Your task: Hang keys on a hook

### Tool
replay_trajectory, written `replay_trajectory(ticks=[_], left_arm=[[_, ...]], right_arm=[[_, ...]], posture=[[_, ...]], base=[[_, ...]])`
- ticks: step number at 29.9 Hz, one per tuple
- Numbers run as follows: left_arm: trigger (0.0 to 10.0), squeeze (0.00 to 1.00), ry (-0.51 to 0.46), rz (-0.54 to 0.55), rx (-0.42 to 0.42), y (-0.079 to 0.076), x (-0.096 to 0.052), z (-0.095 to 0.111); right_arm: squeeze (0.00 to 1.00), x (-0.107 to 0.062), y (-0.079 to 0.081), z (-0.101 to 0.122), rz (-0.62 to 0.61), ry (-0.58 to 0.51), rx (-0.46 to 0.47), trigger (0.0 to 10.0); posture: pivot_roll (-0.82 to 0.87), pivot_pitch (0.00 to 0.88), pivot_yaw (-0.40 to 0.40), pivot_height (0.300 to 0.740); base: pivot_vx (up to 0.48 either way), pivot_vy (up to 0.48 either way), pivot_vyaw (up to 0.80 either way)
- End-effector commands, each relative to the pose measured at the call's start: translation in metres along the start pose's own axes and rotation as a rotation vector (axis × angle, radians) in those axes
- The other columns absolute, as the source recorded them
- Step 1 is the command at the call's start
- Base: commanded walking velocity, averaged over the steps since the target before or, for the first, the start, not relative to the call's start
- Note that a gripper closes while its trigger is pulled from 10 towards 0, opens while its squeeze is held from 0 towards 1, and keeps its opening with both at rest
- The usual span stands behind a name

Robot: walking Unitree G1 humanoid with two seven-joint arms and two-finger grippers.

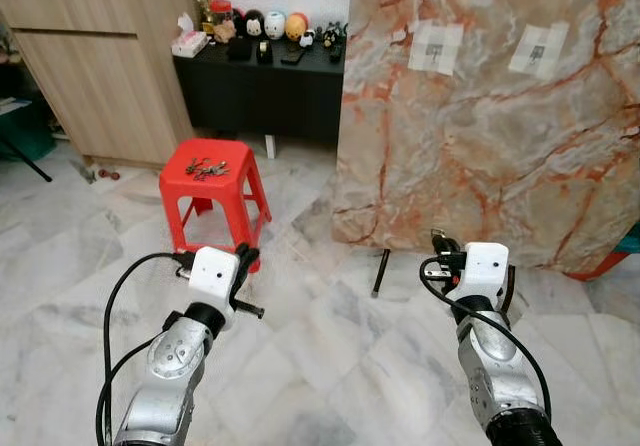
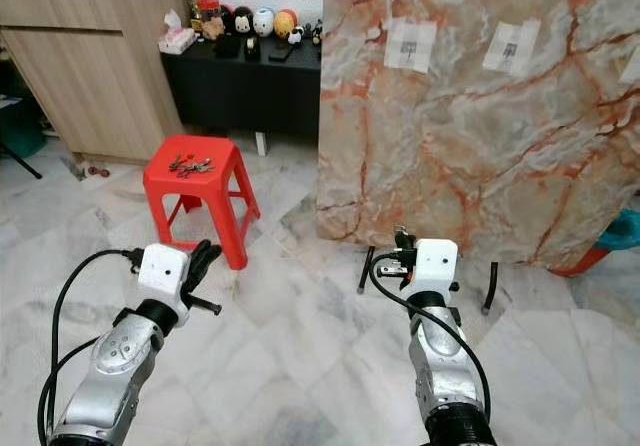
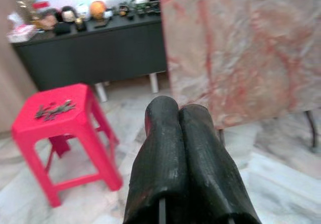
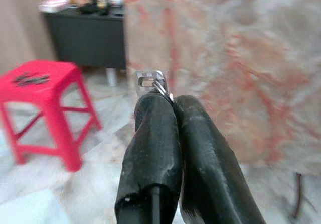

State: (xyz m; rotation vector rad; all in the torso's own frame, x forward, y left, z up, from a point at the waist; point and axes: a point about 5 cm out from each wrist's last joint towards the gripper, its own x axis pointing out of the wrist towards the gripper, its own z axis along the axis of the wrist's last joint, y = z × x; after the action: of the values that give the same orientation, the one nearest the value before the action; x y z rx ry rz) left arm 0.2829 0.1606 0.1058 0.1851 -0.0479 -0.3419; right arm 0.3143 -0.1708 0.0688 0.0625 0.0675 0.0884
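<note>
I am at the carrying stage: the other keys (image 1: 206, 169) lie in a small heap on top of the red stool (image 1: 230, 196), ahead of me and to my left, and one key has been picked up for hanging. My left pincer (image 3: 188, 133) is raised in front of me with its fingers pressed together and empty, short of the stool and apart from it. My right pincer (image 4: 170, 108) is likewise closed, but the pale metal head of a key pokes out at its tips, and it points toward the marbled board (image 1: 500, 106) standing to my right.

On that board sit two pale square patches (image 1: 437, 46), high up; these are probably where the hooks are, though no hook is clear enough to be sure.

My judgement of the next move: carry the key in my right pincer to a hook on the marbled board.

The heap spreads flat on the seat, its long axis running roughly across the stool from left to right, slightly slanted. The single keys are too small to tell which way each points.
</note>
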Motion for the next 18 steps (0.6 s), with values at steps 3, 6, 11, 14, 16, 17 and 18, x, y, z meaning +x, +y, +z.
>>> replay_trajectory(ticks=[3, 6, 11, 14, 16, 17, 18], left_arm=[[10.0, 0.00, -0.046, -0.111, 0.015, -0.008, 0.007, 0.016], [10.0, 0.00, -0.060, -0.242, 0.045, -0.019, 0.013, 0.027], [10.0, 0.00, -0.063, -0.409, 0.051, -0.032, 0.015, 0.038], [10.0, 0.00, -0.051, -0.478, 0.041, -0.038, 0.014, 0.041], [10.0, 0.00, -0.046, -0.498, 0.042, -0.040, 0.013, 0.041], [10.0, 0.00, -0.033, -0.541, 0.051, -0.044, 0.012, 0.041], [10.0, 0.00, -0.030, -0.556, 0.054, -0.045, 0.012, 0.041]], right_arm=[[0.00, 0.009, 0.008, 0.018, 0.159, -0.032, 0.009, 10.0], [0.00, 0.008, 0.010, 0.025, 0.273, -0.044, -0.029, 10.0], [0.00, 0.016, 0.002, 0.046, 0.324, -0.083, -0.018, 10.0], [0.00, 0.015, 0.003, 0.052, 0.398, -0.096, 0.013, 10.0], [0.00, 0.014, 0.004, 0.053, 0.427, -0.097, 0.030, 10.0], [0.00, 0.011, 0.007, 0.054, 0.506, -0.092, 0.051, 10.0], [0.00, 0.009, 0.008, 0.055, 0.547, -0.090, 0.048, 10.0]], posture=[[0.05, 0.000, -0.063, 0.740], [0.06, 0.000, -0.068, 0.740], [0.04, 0.000, -0.056, 0.740], [0.04, 0.000, -0.058, 0.740], [0.04, 0.000, -0.058, 0.740], [0.04, 0.000, -0.061, 0.740], [0.04, 0.000, -0.061, 0.740]], base=[[0.000, 0.000, 0.00], [0.000, 0.000, 0.00], [0.000, 0.000, 0.00], [0.000, 0.000, 0.00], [0.000, 0.000, 0.00], [0.000, 0.000, 0.00], [0.000, 0.000, 0.00]])
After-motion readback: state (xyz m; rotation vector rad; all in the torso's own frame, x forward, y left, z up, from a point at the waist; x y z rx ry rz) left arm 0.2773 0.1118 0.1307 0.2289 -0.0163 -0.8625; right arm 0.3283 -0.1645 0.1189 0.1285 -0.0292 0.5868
